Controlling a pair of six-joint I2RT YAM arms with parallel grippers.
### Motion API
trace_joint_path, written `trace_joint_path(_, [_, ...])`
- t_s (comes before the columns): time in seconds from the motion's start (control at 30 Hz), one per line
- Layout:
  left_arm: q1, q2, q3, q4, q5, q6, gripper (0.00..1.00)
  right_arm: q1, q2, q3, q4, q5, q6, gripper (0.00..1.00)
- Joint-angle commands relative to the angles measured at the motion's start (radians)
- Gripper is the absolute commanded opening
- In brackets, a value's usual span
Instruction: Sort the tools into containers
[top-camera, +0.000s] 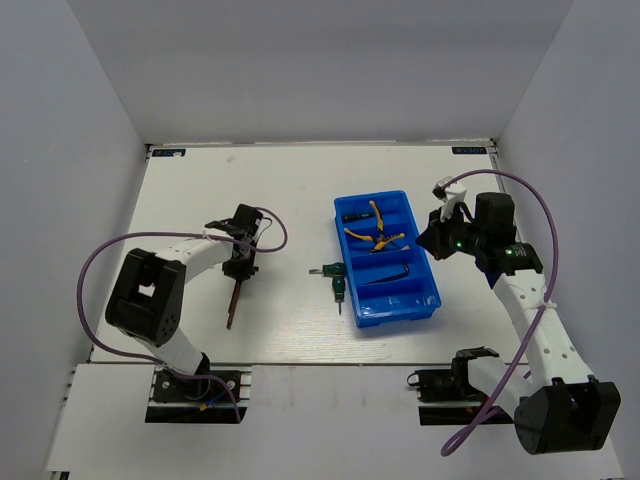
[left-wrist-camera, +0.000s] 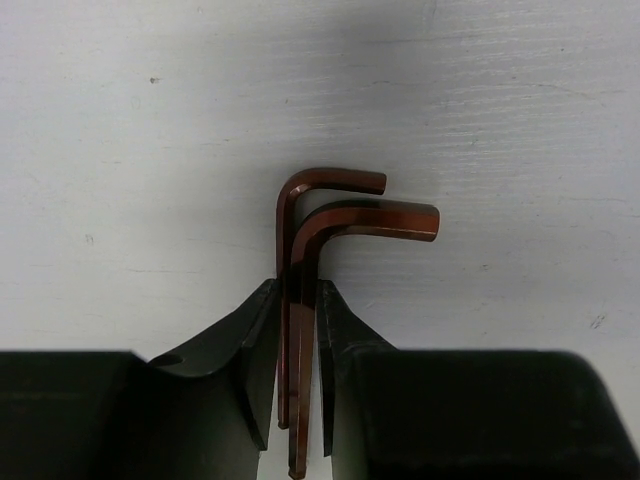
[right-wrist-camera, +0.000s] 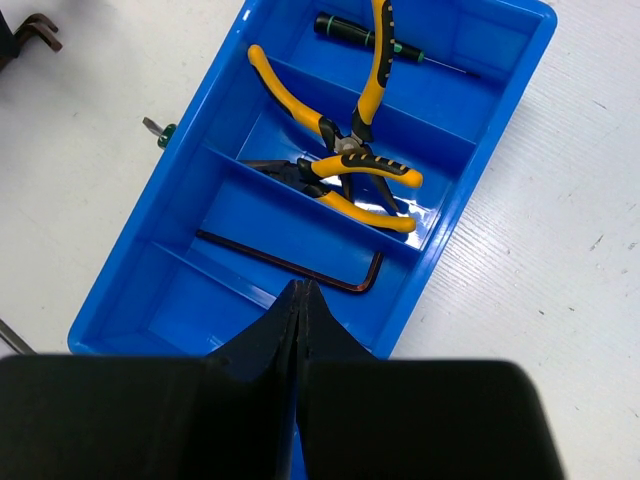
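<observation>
Pinching a pair of hex keys (left-wrist-camera: 345, 222) by their long shafts, the left hand (left-wrist-camera: 298, 292) works out on the white surface (top-camera: 300, 180), well apart from the blue tray (top-camera: 400, 315) the tools are bound for. Its fingers are narrowed onto both brown keys, one thin and one thicker, their bent ends pointing the same way beyond the fingertips. Whether the pair is off the surface cannot be told. Grasping the shafts rather than the bends looks meant to keep the two aligned for the carry.

The right hand (right-wrist-camera: 300, 290) hangs by the tray's right wall, fingers pressed together on nothing, apparently waiting clear of the compartments. Inside, a thin screwdriver (right-wrist-camera: 395, 45) lies in the far compartment. Two yellow-handled pliers (right-wrist-camera: 350, 165) sprawl crossed over the ridges next to it. A third hex key (right-wrist-camera: 290, 263) rests alone in the compartment after that, the likely home for the pair. Two stubby green-black tools lie on the surface just beside the tray's left wall, not yet sorted. Judged from this, the job is past halfway.
</observation>
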Motion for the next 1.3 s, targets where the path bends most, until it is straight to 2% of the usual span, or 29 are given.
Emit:
trace_joint_path(0.0, [-0.01, 0.017, 0.015, -0.002, 0.008, 0.004, 0.3, -0.001, -0.018, 0.0, -0.007, -0.011, -0.015, 0.0])
trace_joint_path(0.13, [-0.01, -0.021, 0.015, -0.002, -0.049, 0.004, 0.29, -0.002, -0.015, 0.0, -0.007, -0.012, -0.015, 0.0])
trace_joint_path(0.2, [-0.019, -0.061, 0.015, -0.002, -0.072, -0.005, 0.31, -0.001, -0.017, 0.0, -0.007, -0.015, -0.017, 0.0])
trace_joint_path(0.5, [-0.029, -0.08, 0.004, 0.008, -0.082, -0.005, 0.34, -0.005, -0.011, 0.0, -0.007, -0.017, -0.015, 0.0])
trace_joint_path(0.63, [-0.038, -0.071, 0.004, 0.008, -0.059, -0.005, 0.27, 0.0, -0.011, 0.0, -0.008, -0.017, -0.015, 0.0])
trace_joint_path(1.17, [-0.038, 0.0, 0.013, -0.012, -0.02, -0.005, 0.29, 0.0, -0.021, 0.002, -0.008, -0.009, -0.015, 0.0])
trace_joint_path(1.23, [-0.038, 0.0, 0.013, -0.002, 0.004, 0.004, 0.27, -0.005, -0.023, 0.0, -0.008, -0.009, -0.015, 0.0])
trace_joint_path(1.27, [-0.038, 0.0, 0.013, -0.002, 0.017, 0.004, 0.23, -0.005, -0.024, 0.0, 0.001, -0.008, -0.015, 0.0])
